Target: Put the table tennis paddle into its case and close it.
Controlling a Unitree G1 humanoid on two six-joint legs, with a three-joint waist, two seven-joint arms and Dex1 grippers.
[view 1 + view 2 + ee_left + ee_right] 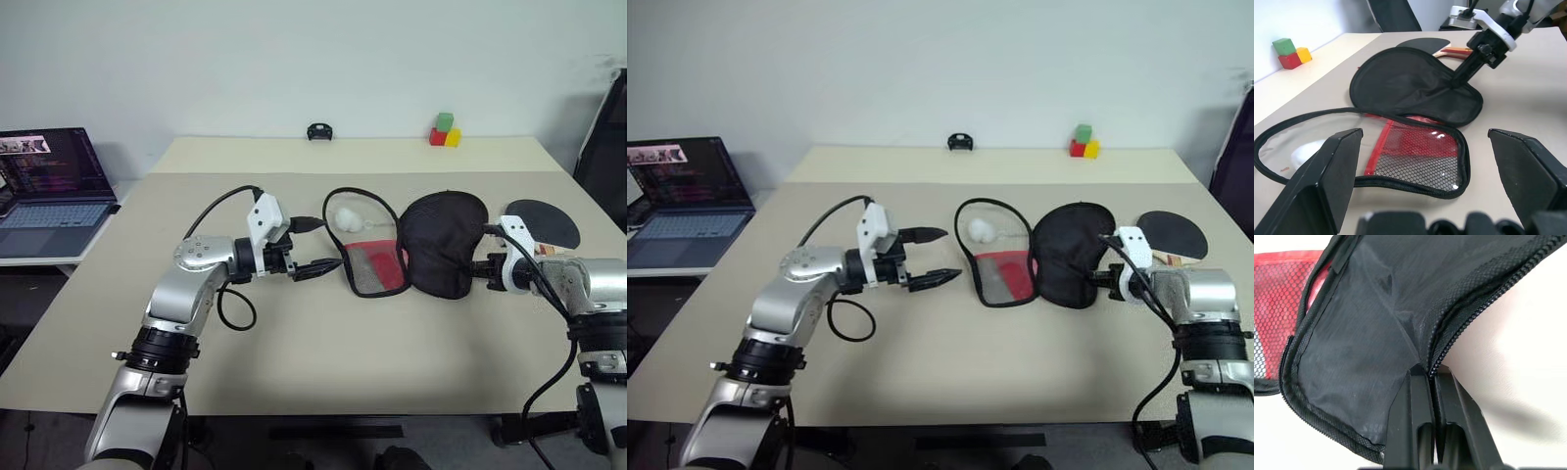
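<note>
The case (pixel 446 240) lies unzipped and spread flat at the table's middle. Its black half is on the right; its half with the red mesh pocket (pixel 377 266) is on the left. My right gripper (pixel 477 262) is shut on the zipper edge of the black half (pixel 1400 333), on that half's right side. The table tennis paddle (pixel 544 223) lies flat, black face up, just behind the right gripper, its handle partly hidden by the wrist. My left gripper (pixel 325 245) stands open, just left of the case and pointing at it, with nothing between its fingers (pixel 1327 181).
A white fluffy ball (pixel 346 218) rests within the zipper loop of the case's left half. Red, green and yellow blocks (pixel 445 130) and a small black object (pixel 318 131) sit at the far table edge. A laptop (pixel 49 191) stands on a side table at left.
</note>
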